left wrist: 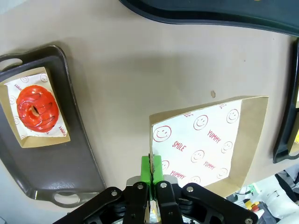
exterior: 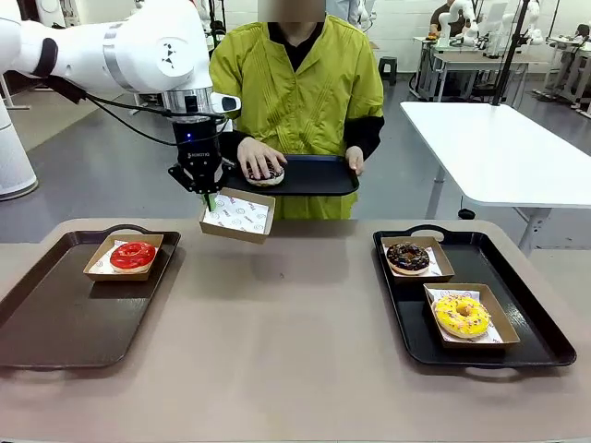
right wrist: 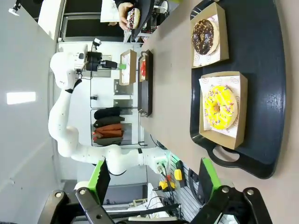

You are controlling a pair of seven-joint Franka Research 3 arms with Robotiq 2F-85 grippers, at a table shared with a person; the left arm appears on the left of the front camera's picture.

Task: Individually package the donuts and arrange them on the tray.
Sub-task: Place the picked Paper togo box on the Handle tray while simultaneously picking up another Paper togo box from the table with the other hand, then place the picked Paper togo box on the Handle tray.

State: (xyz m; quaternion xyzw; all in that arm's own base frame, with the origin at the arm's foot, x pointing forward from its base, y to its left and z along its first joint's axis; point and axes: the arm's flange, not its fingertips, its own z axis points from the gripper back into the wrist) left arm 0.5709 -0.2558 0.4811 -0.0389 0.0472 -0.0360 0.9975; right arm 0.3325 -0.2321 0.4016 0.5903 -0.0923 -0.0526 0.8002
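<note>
My left gripper hangs above the table's far edge, shut on the rim of an empty paper box with a printed liner; the left wrist view has the green pads pinching the box. A person's hand rests on the dark drizzled donut on a black tray they hold. The red donut sits boxed on the left tray. The chocolate donut and yellow donut sit boxed on the right tray. My right gripper is open, empty, off that tray's handle end.
The brown table's middle lies bare between the two black trays. A white table stands behind at the right. The person in a green smock stands at the far edge, close to my left arm.
</note>
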